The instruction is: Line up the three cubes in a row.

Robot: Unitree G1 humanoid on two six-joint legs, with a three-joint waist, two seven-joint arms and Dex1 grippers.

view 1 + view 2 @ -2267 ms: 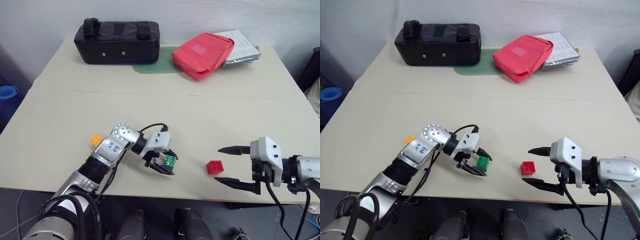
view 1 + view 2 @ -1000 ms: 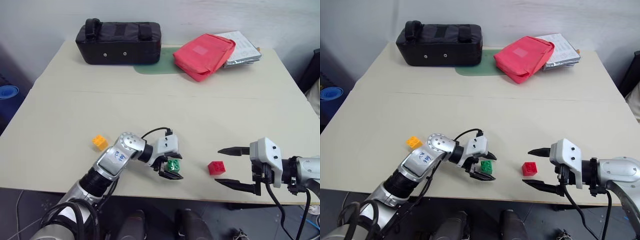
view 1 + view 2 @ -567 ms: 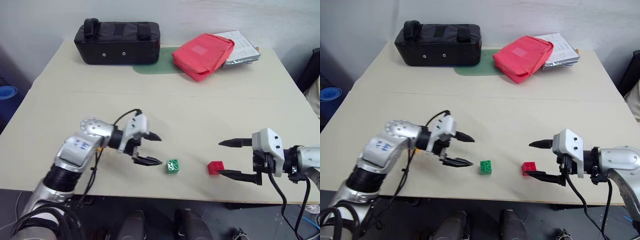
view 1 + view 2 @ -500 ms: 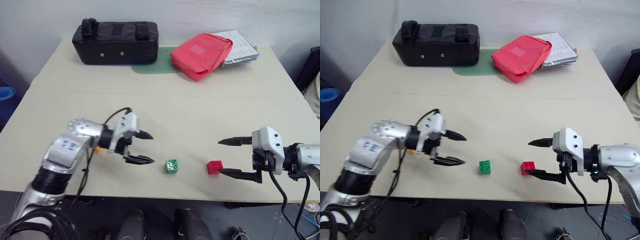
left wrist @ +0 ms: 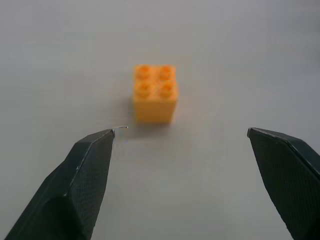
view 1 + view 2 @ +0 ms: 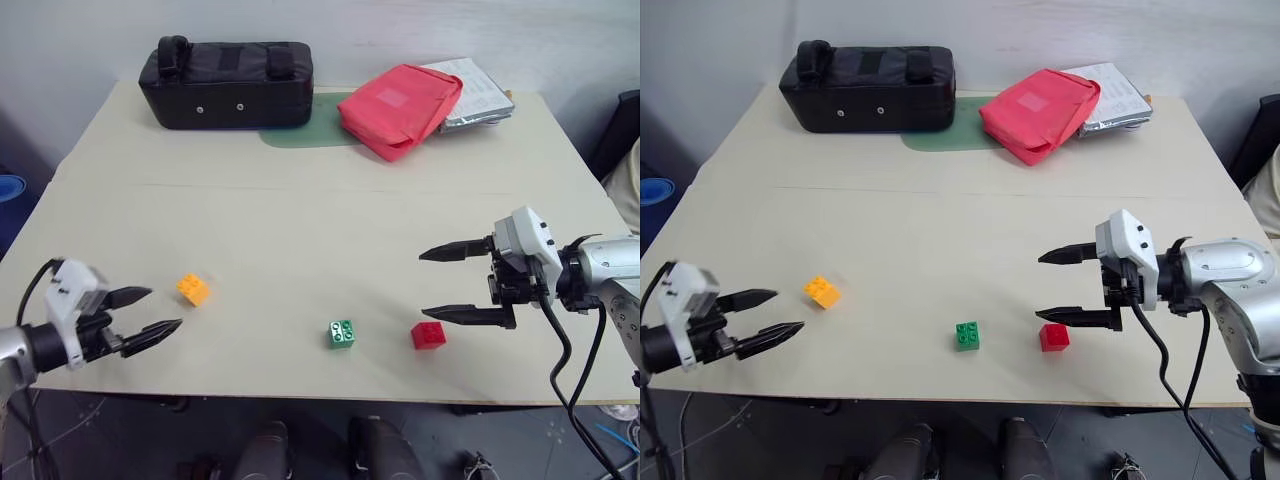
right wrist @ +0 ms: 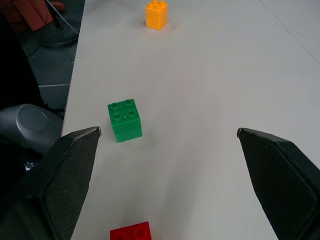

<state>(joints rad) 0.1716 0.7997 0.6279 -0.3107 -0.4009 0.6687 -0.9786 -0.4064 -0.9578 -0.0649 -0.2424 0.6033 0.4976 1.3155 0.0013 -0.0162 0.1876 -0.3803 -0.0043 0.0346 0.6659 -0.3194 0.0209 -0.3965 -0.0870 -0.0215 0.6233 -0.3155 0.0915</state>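
Lab-like room: bare beige table [image 6: 300,200] by a plain wall [image 6: 400,30]

A pale table [image 6: 300,215] carries everything. Three bricks lie near its front edge: the orange brick [image 6: 193,289] just ahead of the left gripper [image 6: 147,313], the red brick [image 6: 429,335] right under the right gripper's [image 6: 428,283] lower fingertip, and the green brick [image 6: 342,333] a little beyond that, between the two grippers. Far from both, a black bag [image 6: 226,69], green mat [image 6: 305,132], red pouch [image 6: 399,96] and papers [image 6: 478,84] lie along the back edge.
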